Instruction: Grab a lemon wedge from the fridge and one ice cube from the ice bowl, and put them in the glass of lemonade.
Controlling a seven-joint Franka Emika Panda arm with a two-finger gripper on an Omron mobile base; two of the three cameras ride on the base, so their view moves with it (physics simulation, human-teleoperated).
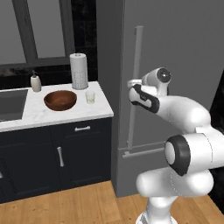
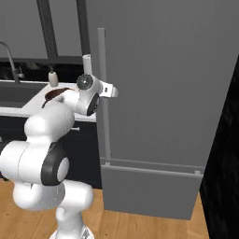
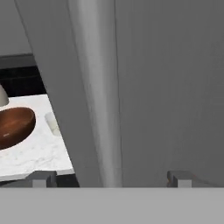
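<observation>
The fridge [image 1: 175, 65] is a tall grey appliance with its door closed, so the lemon wedge is hidden. My gripper [image 3: 111, 178] is open, and its two fingertips [image 3: 41, 178] straddle the long vertical handle [image 3: 94, 87] without closing on it. In the left base view the gripper [image 1: 132, 83] sits at the handle [image 1: 138, 48] about halfway up. To its left, on the white counter, lies the reddish-brown ice bowl [image 1: 60, 100], with the glass of lemonade [image 1: 90, 97] just right of it. No ice cube can be made out in the bowl.
A white paper-towel roll [image 1: 78, 71] and a cream soap dispenser [image 1: 36, 82] stand at the back of the counter [image 1: 65, 116]. A sink [image 1: 11, 104] lies at its left. Dark cabinets [image 1: 61, 155] run below, over a wooden floor.
</observation>
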